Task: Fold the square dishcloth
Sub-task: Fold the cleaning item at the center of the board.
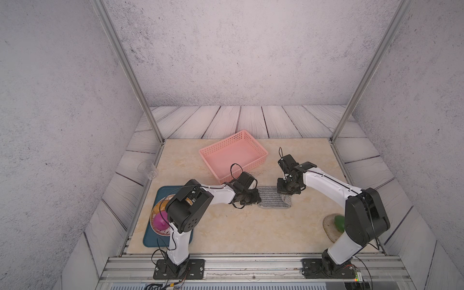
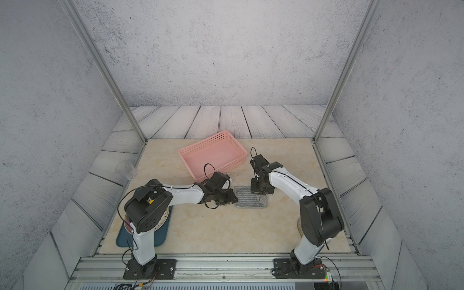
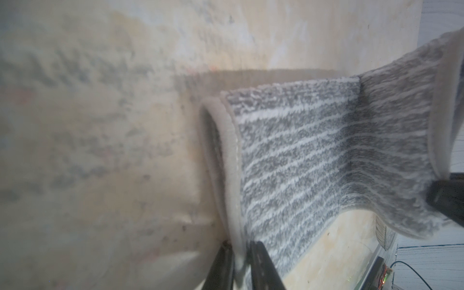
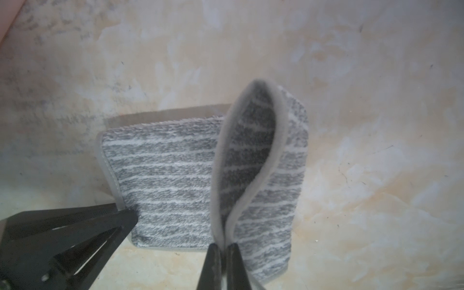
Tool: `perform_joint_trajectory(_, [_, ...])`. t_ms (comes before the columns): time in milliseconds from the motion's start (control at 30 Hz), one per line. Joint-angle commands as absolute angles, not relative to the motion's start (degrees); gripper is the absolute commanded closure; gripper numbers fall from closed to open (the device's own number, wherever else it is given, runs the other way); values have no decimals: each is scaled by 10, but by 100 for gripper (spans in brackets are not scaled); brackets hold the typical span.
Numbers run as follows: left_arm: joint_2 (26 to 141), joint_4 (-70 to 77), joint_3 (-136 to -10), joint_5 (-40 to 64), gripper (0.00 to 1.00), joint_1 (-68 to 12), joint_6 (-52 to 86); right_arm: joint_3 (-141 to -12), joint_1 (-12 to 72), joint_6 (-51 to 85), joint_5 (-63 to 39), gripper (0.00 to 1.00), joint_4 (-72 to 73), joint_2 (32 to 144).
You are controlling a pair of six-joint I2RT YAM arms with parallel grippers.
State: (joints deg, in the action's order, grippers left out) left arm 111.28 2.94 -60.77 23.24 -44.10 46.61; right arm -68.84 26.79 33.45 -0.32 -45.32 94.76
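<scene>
The square dishcloth [image 1: 271, 198], grey with thin white stripes and a grey hem, lies in the middle of the table, folded over on itself. My left gripper [image 1: 254, 199] is at its left edge, and in the left wrist view it [image 3: 239, 248] is shut on the hem of the dishcloth [image 3: 301, 155]. My right gripper [image 1: 286, 193] is at the right edge. In the right wrist view it [image 4: 224, 244] pinches the hem and holds that side up in a loop above the rest of the dishcloth [image 4: 170, 170]. Both grippers also show in a top view: left gripper [image 2: 232, 199], right gripper [image 2: 259, 193].
A pink basket [image 1: 251, 165] stands just behind the cloth and the left wrist. A blue tray [image 1: 150, 239] with a plate and a pink ball [image 1: 160, 221] lies under the left arm. A green object [image 1: 339, 222] on a round mat sits beside the right arm. A clear cup [image 1: 148, 169] lies beyond the table's left edge.
</scene>
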Motion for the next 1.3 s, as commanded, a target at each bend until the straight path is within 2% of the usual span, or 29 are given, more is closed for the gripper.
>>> perform_joint_trajectory(0, [1129,13,-595,232,79,-440,470,-699,273,346,-18,100,-447,958])
perform_joint_trajectory(633, [1126,16,-591,231,78,-440,473,-703,283,357,-31,100,-423,982])
perform_joint_trajectory(867, [1104,18,-583,229,60,-440,476,-707,283,357,-22,100,-430,981])
perform_joint_trajectory(1033, [1098,13,-581,230,55,-437,487,-711,283,356,-22,100,-433,977])
perform_joint_trajectory(1167, [1099,20,-576,238,55,-432,499,-711,283,357,-23,100,-432,977])
perform_joint_trajectory(1267, [1100,23,-574,243,61,-430,501,-712,284,358,-26,100,-432,978])
